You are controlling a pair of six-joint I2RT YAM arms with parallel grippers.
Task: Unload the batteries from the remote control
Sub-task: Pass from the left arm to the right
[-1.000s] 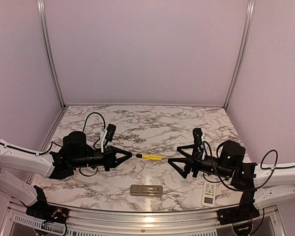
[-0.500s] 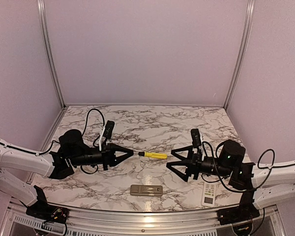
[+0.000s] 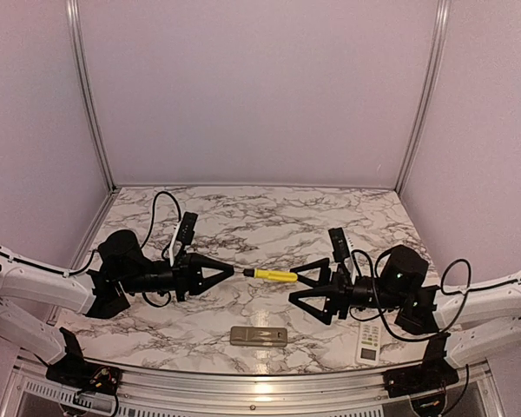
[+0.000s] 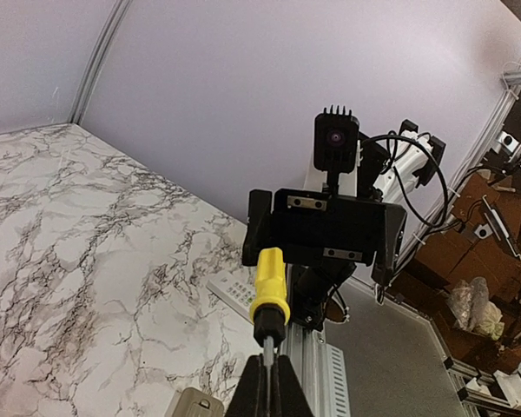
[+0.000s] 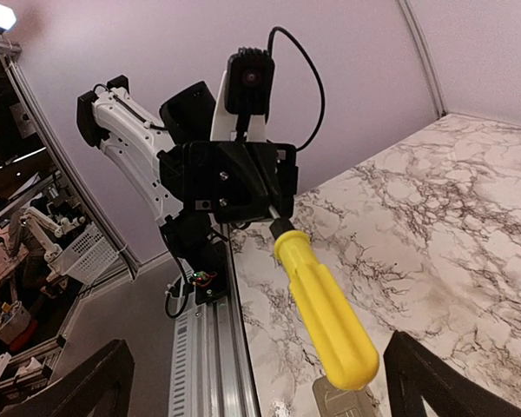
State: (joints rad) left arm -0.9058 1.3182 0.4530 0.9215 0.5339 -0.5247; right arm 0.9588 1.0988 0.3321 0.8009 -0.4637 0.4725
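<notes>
My left gripper (image 3: 233, 273) is shut on the metal shaft of a yellow-handled screwdriver (image 3: 273, 275) and holds it level above the table, handle pointing right. In the left wrist view the closed fingertips (image 4: 268, 369) pinch the shaft just below the handle (image 4: 269, 287). My right gripper (image 3: 306, 282) is open, its fingers spread either side of the handle's end without touching it; its wrist view shows the handle (image 5: 326, 313) between the wide-apart fingers. A tan remote control (image 3: 259, 336) lies flat near the front edge. The batteries are hidden.
A white remote with buttons (image 3: 369, 341) lies at the front right, beside the right arm. The marble table (image 3: 269, 217) is walled at the back and sides. A metal rail (image 3: 243, 391) runs along the front edge.
The right gripper has moved left, closing in on the screwdriver handle. The left gripper has raised the screwdriver slightly.
</notes>
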